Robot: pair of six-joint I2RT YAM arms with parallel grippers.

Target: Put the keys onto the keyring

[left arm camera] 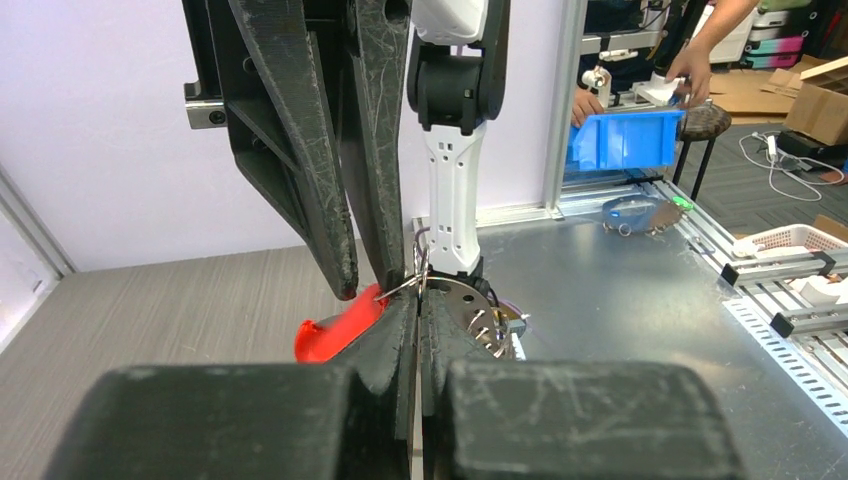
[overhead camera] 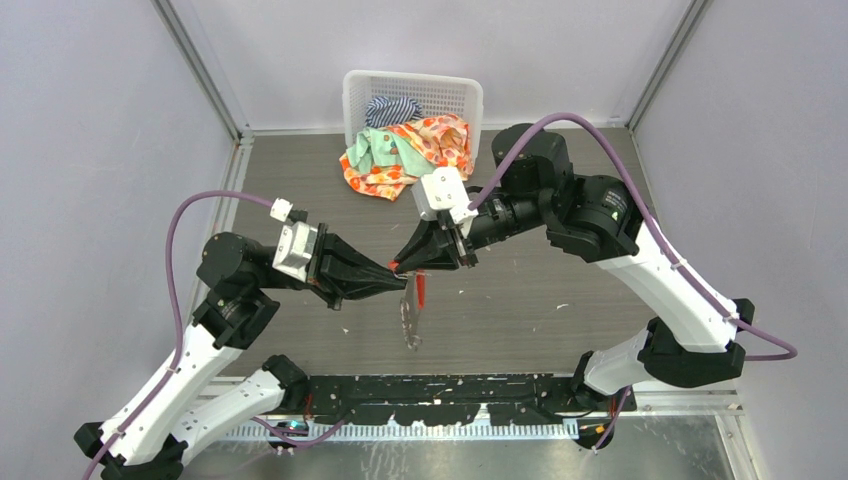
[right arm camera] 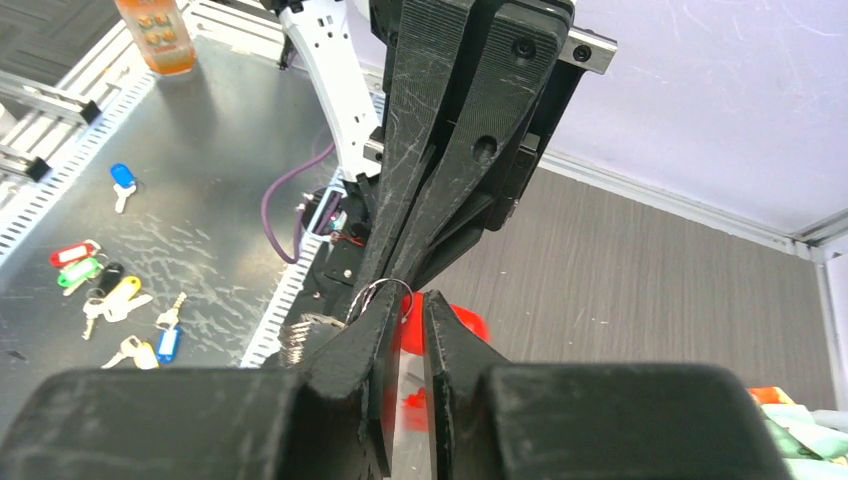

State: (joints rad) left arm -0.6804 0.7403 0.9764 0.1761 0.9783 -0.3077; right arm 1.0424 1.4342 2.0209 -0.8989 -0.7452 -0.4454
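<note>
The keyring [overhead camera: 411, 318] hung over the surface [overhead camera: 560, 330], at 6 o'clock from the meeting tips. The left jaws were clamped on its ring. The right jaws' hold could not be determined. Opposed pulling risked a slip and a drop.

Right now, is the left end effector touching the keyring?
Touching. The left wrist view shows the left end effector shut on the keyring wire, no gap.
</note>
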